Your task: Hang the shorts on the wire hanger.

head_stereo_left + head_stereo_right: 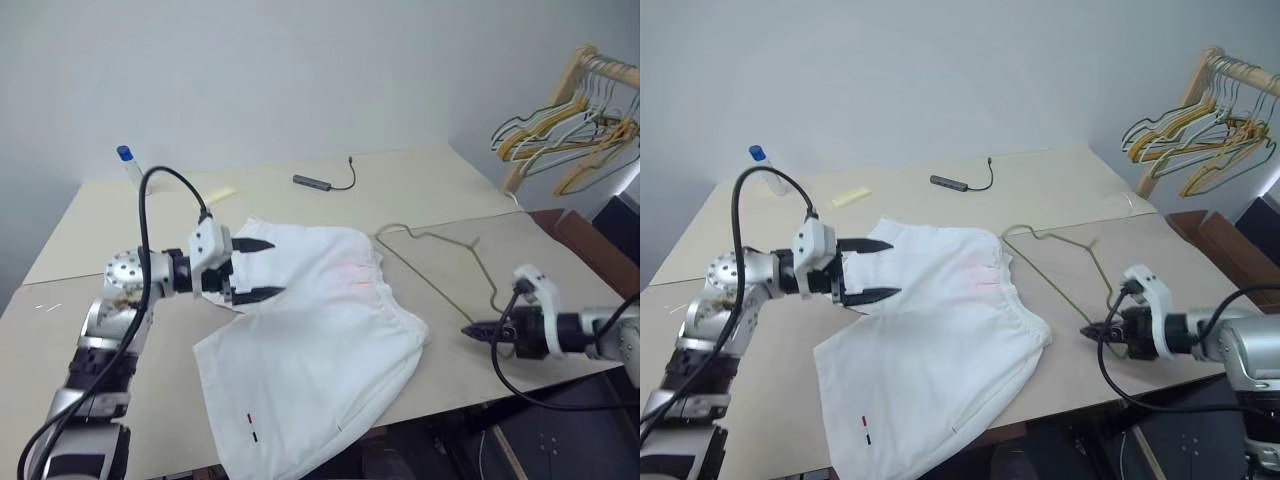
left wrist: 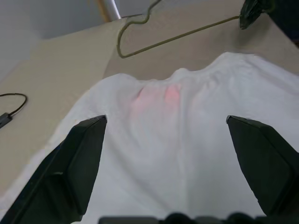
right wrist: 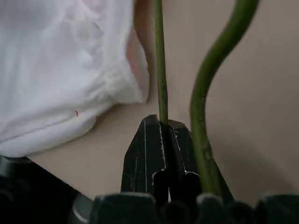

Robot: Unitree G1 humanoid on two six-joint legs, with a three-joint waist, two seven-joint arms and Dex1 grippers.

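The shorts [image 1: 320, 340] lie flat mid-table. The left gripper [image 1: 262, 268], jaws wide and empty, hovers at their 10 o'clock corner. At 3 o'clock of the shorts lies the wire hanger [image 1: 440, 262]; the right gripper [image 3: 164, 135] is clamped on its wire.

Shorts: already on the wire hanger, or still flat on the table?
Off it. The shorts lie spread on the table, and the wire hanger lies beside them, its wire outside the waistband.
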